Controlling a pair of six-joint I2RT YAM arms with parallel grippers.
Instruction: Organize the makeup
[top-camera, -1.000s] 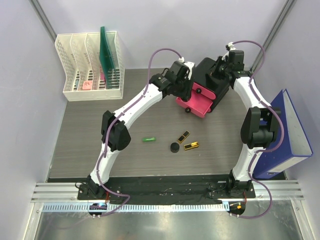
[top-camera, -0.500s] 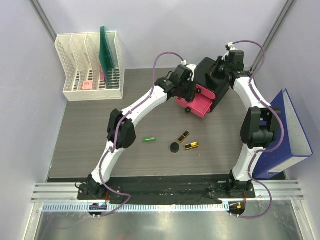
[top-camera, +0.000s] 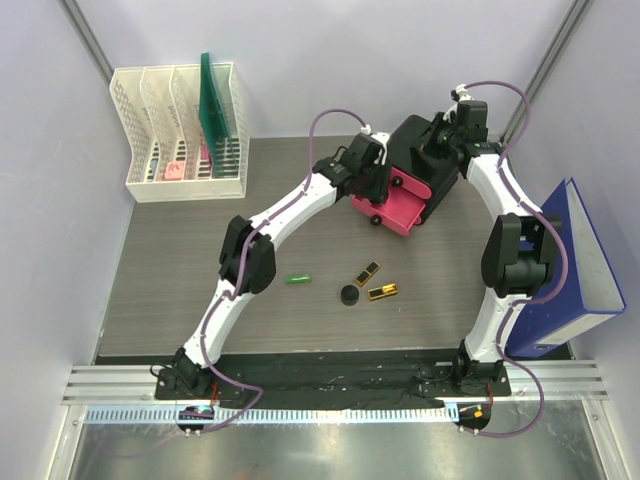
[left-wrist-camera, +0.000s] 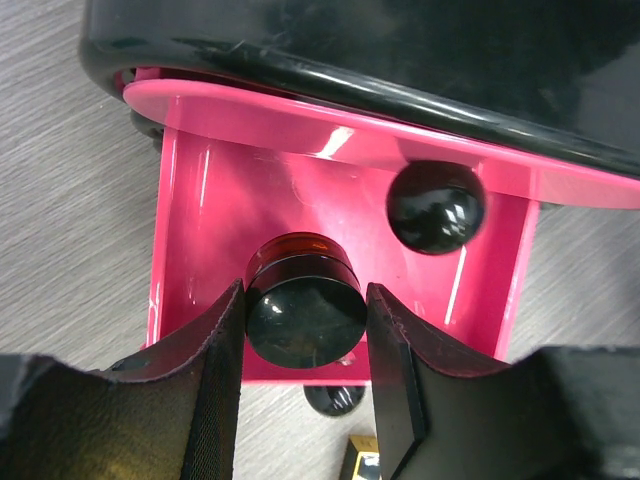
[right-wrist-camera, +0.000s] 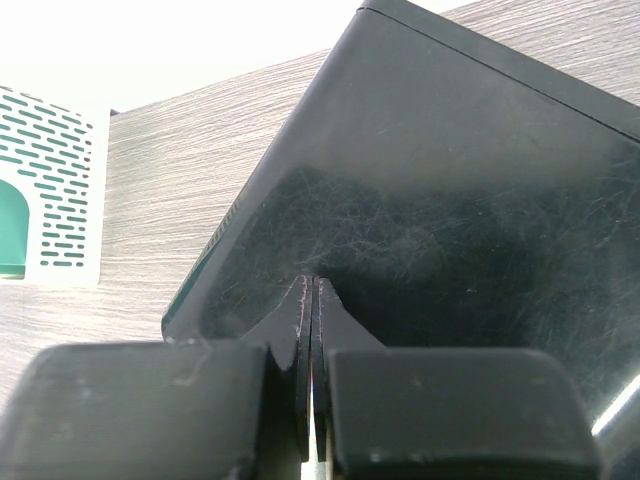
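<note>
1. The left gripper (left-wrist-camera: 305, 325) is clamping its jaws on the dark cap of a bottle (left-wrist-camera: 303, 300), holding it over the cavity of the open pink drawer (left-wrist-camera: 200, 190). Whether it is touching the drawer floor, I cannot tell.
2. The right gripper (right-wrist-camera: 312, 290) is pressing its tip against the top of the black box (right-wrist-camera: 450, 190), its jaws together with nothing between them.
3. A slim green tube (top-camera: 297, 278), a black round compact (top-camera: 348, 296), a gold-black stick (top-camera: 368, 273) and a second gold-black stick (top-camera: 383, 292) are lying on the grey table (top-camera: 180, 280), the compact just beside the sticks.

Hot-pink drawer (left-wrist-camera: 220, 200), glossy black box (right-wrist-camera: 450, 200), dark-capped bottle (left-wrist-camera: 303, 315), green tube (top-camera: 298, 279), grey wood-grain table (top-camera: 170, 280), blue binder (top-camera: 575, 265)
</note>
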